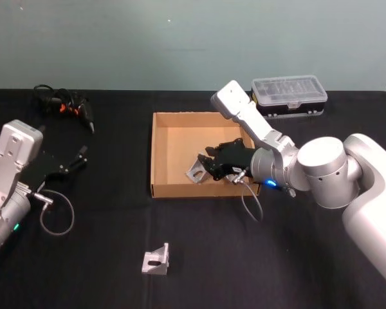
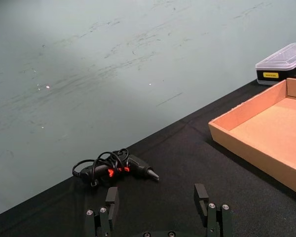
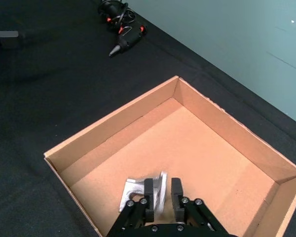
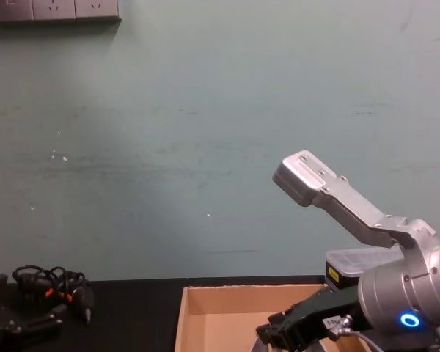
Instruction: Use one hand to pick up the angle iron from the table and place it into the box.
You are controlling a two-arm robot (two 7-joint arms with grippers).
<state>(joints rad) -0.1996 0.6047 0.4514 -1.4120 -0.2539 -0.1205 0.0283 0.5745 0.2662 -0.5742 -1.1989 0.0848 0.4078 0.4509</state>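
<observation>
My right gripper (image 1: pixel 206 166) reaches into the tan cardboard box (image 1: pixel 153 154) and is shut on a silver angle iron (image 1: pixel 195 171). In the right wrist view the angle iron (image 3: pixel 138 190) has its upright flange pinched between the black fingers (image 3: pixel 148 191), low over the floor of the box (image 3: pixel 113 133) near the front wall. A second angle iron (image 1: pixel 156 261) lies on the black table (image 1: pixel 276 257) in front of the box. My left gripper (image 1: pixel 77 161) rests at the table's left side, open and holding nothing (image 2: pixel 157 200).
A clear-lidded plastic case (image 1: pixel 289 96) stands behind the box at the right. A black tool with a coiled cable (image 1: pixel 67 106) lies at the back left. The right arm's wrist camera mount rises over the box's right side.
</observation>
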